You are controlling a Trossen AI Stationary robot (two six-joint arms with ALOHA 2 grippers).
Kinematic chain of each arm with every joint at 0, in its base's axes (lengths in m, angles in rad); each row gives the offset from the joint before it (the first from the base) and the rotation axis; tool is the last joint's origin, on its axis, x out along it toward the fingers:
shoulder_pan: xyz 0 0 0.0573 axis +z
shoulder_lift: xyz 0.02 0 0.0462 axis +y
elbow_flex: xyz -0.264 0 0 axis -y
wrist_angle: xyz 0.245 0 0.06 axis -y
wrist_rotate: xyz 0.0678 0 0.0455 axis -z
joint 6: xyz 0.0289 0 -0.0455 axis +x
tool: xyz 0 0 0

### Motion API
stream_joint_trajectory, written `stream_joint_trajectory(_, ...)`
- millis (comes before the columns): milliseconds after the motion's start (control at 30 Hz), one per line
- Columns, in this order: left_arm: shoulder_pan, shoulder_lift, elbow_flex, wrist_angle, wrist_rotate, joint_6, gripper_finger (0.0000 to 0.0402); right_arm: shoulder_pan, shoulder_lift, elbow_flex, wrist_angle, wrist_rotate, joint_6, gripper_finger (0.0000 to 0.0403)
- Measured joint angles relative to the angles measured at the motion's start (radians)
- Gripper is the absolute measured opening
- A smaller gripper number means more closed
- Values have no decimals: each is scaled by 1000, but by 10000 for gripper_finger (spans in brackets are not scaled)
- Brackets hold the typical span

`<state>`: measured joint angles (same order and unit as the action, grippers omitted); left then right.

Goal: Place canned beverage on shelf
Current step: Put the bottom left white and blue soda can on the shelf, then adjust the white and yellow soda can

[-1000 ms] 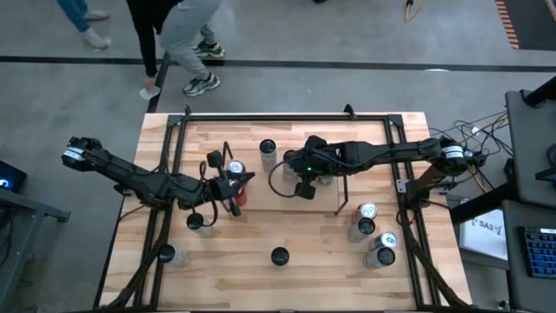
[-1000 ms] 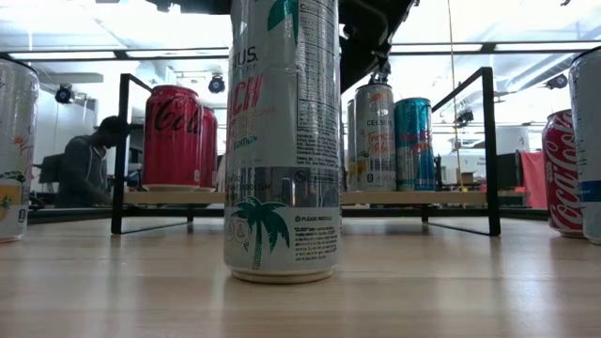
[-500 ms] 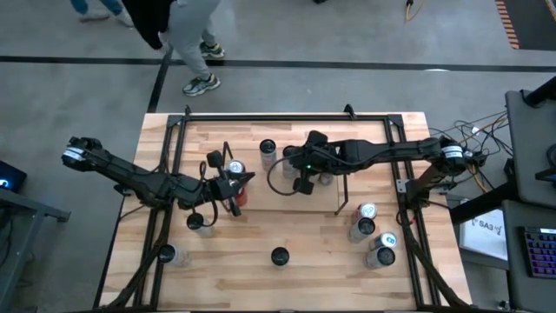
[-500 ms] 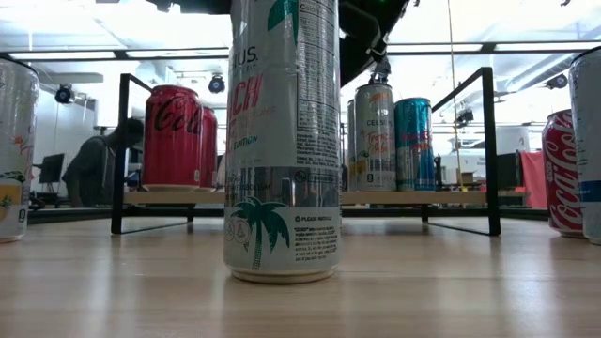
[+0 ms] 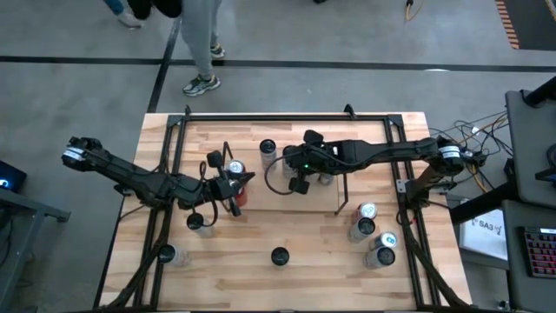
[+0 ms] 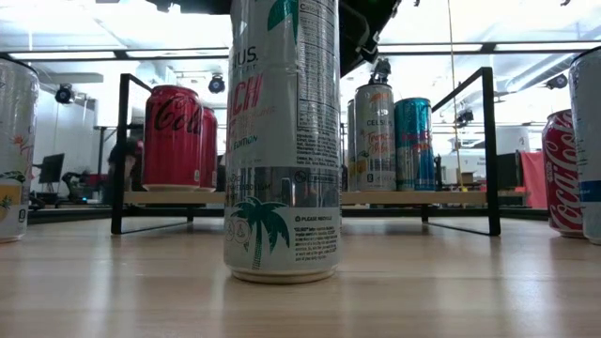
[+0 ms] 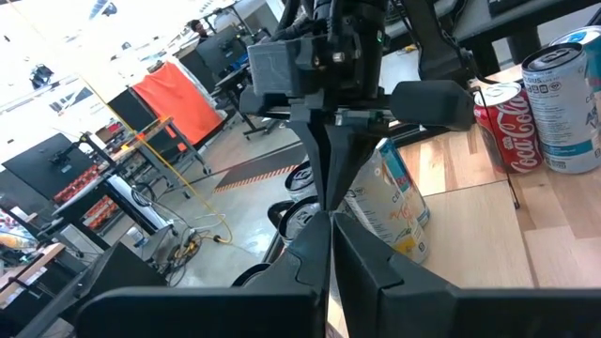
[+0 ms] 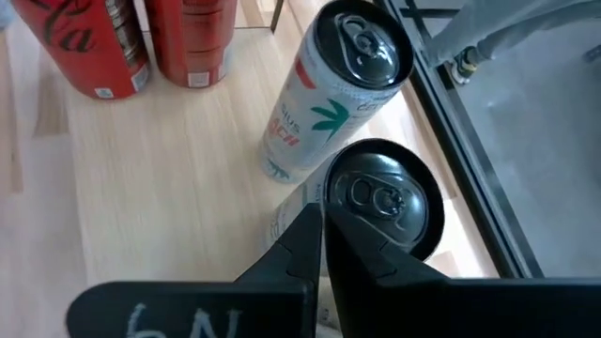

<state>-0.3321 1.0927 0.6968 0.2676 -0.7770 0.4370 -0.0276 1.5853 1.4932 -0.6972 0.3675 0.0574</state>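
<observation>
The shelf [image 6: 423, 198] stands mid-table, its wire end frame [image 5: 341, 196] on the right. On it stand red cola cans [image 6: 174, 136] at the left and a Celsius can [image 6: 374, 136] and a teal can [image 6: 413, 141] at the right. My right gripper [image 5: 298, 185] hangs shut over the shelf, slanting down. In its wrist view it [image 8: 321, 221] stands beside a dark-topped can [image 8: 380, 202], with a white palm-print can [image 8: 329, 113] beyond. My left gripper [image 5: 248, 179] is shut and level at the shelf's left end by a red can [image 5: 234, 169]; nothing is between its fingers [image 7: 331, 225]. My right gripper's shut fingertips [image 8: 310, 230] stand right beside the dark-topped can's side just under its rim [image 8: 331, 211], coming from above at a slant. Whether they touch the can I cannot tell.
Loose cans stand near the front edge: a tall white one [image 5: 279, 256], two at the left [image 5: 200, 223] [image 5: 168, 255] and a cluster at the right [image 5: 369, 230]. A black tubular frame [image 5: 287, 116] rings the table. A person [image 5: 204, 43] walks beyond the far edge.
My right gripper has drifted slightly toward the table's left edge and tipped a little over the shelf, staying shut. The cans have kept their places. The person beyond the far edge has walked on.
</observation>
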Motion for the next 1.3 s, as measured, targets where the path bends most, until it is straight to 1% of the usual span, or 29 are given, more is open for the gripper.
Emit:
stream_joint_trajectory(467, 0, 0, 0, 0, 0, 0, 0, -34, 13, -5, -8, 0, -95, 9)
stream_joint_trajectory(733, 0, 0, 0, 0, 0, 0, 0, -43, 13, -5, -8, 0, -98, 9)
stream_joint_trajectory(900, 0, 0, 0, 0, 0, 0, 0, -40, 11, 22, -39, 0, -60, 9)
stream_joint_trajectory(1000, 0, 0, 0, 0, 0, 0, 0, -35, 8, 72, -108, -1, -12, 9)
stream_joint_trajectory(1200, 0, 0, 0, 0, 0, 0, 0, -20, 7, 189, -369, -2, 109, 9)
stream_joint_trajectory(1300, 0, 0, 0, 0, 0, 0, 0, -11, 0, 233, -459, 0, 143, 9)
